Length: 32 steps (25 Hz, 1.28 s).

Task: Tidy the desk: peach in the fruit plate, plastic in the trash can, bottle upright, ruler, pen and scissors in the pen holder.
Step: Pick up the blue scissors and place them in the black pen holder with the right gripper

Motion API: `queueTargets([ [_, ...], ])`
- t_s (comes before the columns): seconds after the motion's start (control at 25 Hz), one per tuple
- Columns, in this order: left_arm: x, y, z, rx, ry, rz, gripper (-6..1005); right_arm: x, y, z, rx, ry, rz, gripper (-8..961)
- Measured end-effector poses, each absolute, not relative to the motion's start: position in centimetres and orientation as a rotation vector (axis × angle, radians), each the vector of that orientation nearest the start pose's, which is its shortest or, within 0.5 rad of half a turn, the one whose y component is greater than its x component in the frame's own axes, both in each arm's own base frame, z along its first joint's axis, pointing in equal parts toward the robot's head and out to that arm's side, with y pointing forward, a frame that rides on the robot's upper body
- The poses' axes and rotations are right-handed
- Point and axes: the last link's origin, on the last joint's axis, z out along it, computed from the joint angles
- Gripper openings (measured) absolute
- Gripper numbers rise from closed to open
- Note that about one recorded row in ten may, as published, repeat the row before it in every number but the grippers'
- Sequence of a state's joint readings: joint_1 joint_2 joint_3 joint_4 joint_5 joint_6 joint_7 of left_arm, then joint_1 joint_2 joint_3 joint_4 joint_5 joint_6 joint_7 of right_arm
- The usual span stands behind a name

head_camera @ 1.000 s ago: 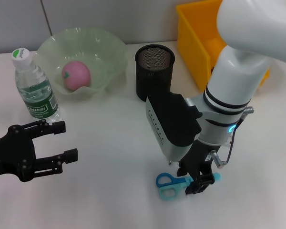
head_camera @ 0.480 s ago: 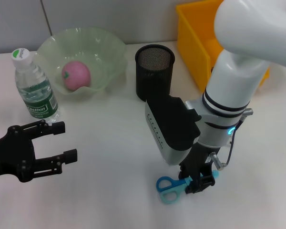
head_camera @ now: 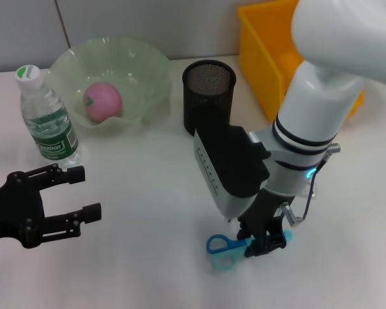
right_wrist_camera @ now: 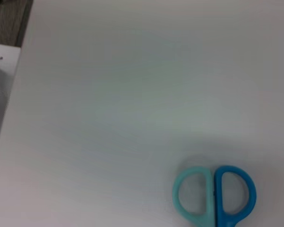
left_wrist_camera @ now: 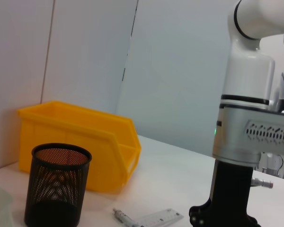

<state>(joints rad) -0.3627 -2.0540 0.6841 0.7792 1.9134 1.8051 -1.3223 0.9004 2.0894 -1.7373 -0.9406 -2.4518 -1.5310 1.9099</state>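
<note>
Bare table (head_camera: 141, 193) lies open between the two arms; the pen holder (head_camera: 208, 96), yellow bin (head_camera: 264, 64), bowl (head_camera: 109, 71) and bottle (head_camera: 48, 119) crowd the far edge.

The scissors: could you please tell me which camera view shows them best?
The head view: the scissors lie on the table, handles exposed, blade end sticking out past the right gripper. The right wrist view shows only the handle loops; the left wrist view shows none.

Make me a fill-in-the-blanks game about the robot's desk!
1. The pink peach lies in the green ____.
2. The right gripper is down at the blue ____ on the table.
3. The water bottle stands ____ beside the bowl.
4. The bin behind the black pen holder is ____.

Missing words: bowl; scissors; upright; yellow
</note>
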Motion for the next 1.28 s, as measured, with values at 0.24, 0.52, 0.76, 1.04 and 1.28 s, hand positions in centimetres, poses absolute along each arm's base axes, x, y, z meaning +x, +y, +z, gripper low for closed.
queueTargets([
  [0.24, -28.2, 27.6, 3.8, -2.758, -0.515, -0.839, 799, 13.1, 34.2, -6.4, -3.191, -0.152, -0.761, 236],
  [0.52, -28.4, 27.1, 3.9, -2.761, -0.522, -0.844, 799, 12.3, 35.2, -2.1, -3.162, 0.005, -0.292, 241],
  [0.76, -28.4, 27.0, 4.0, -2.767, -0.516, -0.848, 799, 12.8, 36.2, 1.2, -3.042, 0.133, 0.088, 246],
  [1.04, -28.4, 26.9, 3.9, -2.772, -0.485, -0.847, 799, 15.5, 39.7, 2.7, -2.652, 0.329, 0.546, 251],
  [1.28, -28.3, 26.9, 3.9, -2.777, -0.483, -0.848, 799, 16.6, 41.2, 2.5, -2.483, 0.401, 0.741, 255],
])
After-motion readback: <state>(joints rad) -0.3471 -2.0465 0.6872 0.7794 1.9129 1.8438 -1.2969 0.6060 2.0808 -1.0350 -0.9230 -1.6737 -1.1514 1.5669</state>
